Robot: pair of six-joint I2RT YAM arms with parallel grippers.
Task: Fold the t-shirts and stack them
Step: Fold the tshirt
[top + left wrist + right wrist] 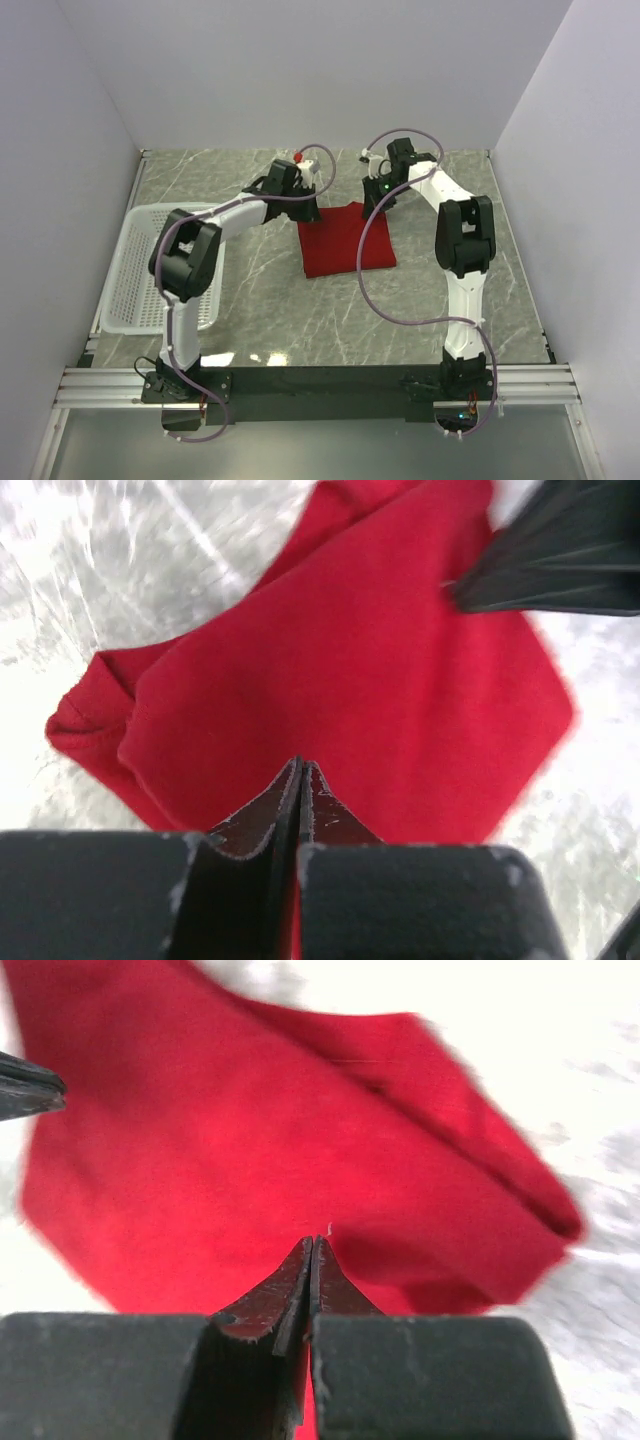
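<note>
A deep-red t-shirt (345, 240) lies folded into a rough rectangle on the grey marble table, flat, with a doubled layer along one side (95, 715). My left gripper (300, 763) hovers over its far left corner, jaws pressed together, with no cloth visible between them. My right gripper (314, 1241) is over the far right corner, also shut, with only a loose thread at its tip. In the top view the left gripper (306, 210) and right gripper (376, 196) both sit at the shirt's far edge. Each wrist view catches the other gripper's fingers (560, 560) at its edge.
A white plastic mesh basket (140, 270) rests at the table's left edge beside the left arm. White walls close in the table on three sides. A purple cable (365, 280) hangs from the right arm across the shirt's right side.
</note>
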